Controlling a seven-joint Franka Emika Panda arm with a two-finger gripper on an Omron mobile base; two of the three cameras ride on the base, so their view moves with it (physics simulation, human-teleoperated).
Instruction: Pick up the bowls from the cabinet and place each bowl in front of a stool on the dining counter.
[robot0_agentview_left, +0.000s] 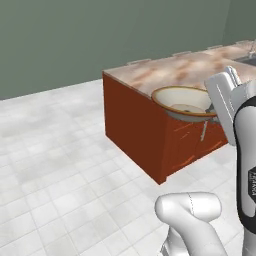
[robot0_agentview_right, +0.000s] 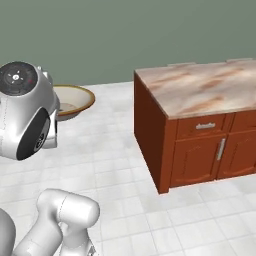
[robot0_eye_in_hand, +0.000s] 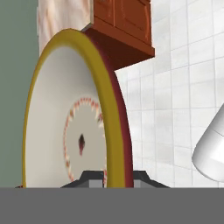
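Bowl: cream bowl (robot0_agentview_left: 184, 102) with a brown rim, carried in the air, level, beside the end of the dining counter (robot0_agentview_left: 170, 70).
Gripper: gripper (robot0_eye_in_hand: 114, 175) pinches the bowl's rim, one dark fingertip (robot0_eye_in_hand: 92, 176) on each side of the wall.
Counter: veined marble top on reddish wood base, standing on white floor tiles (robot0_agentview_right: 125, 165).
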